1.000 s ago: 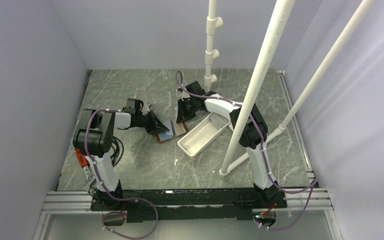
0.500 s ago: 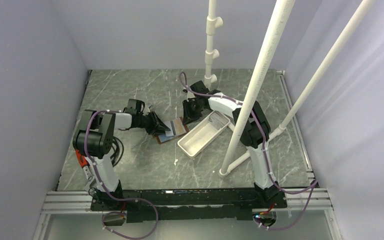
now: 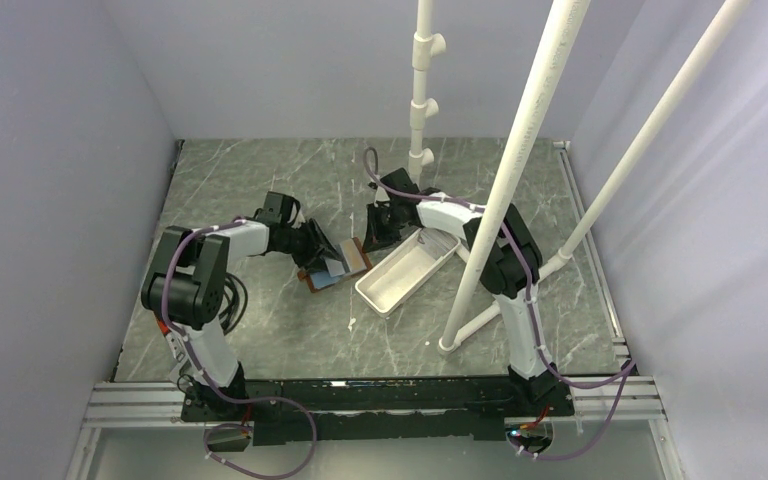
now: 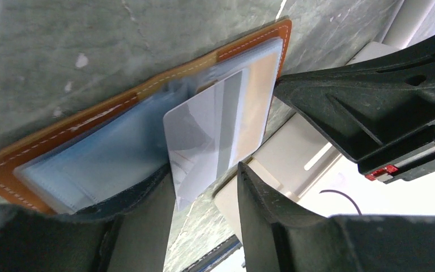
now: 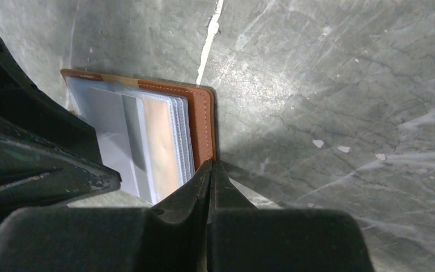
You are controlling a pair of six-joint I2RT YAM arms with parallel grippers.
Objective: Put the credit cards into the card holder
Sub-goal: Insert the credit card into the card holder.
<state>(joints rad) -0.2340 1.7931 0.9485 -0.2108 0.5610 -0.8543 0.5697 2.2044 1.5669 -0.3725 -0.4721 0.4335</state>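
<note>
The card holder lies open on the table, brown leather with clear sleeves. A grey card sticks partway out of a sleeve; a tan card sits inside one. My left gripper is open over the holder, and the grey card's loose corner lies between its fingers, against the left one. My right gripper is shut, its tips at the holder's leather edge. The grey card and the tan card also show in the right wrist view. In the top view the left gripper and right gripper flank the holder.
A long white tray lies just right of the holder, also in the left wrist view. White pipes rise from the table's right half, one at the back. The left gripper's body crowds the holder's left side.
My left gripper has opened over the holder, which shifted slightly. My right gripper moved a little to the front, staying at the holder's far edge.
</note>
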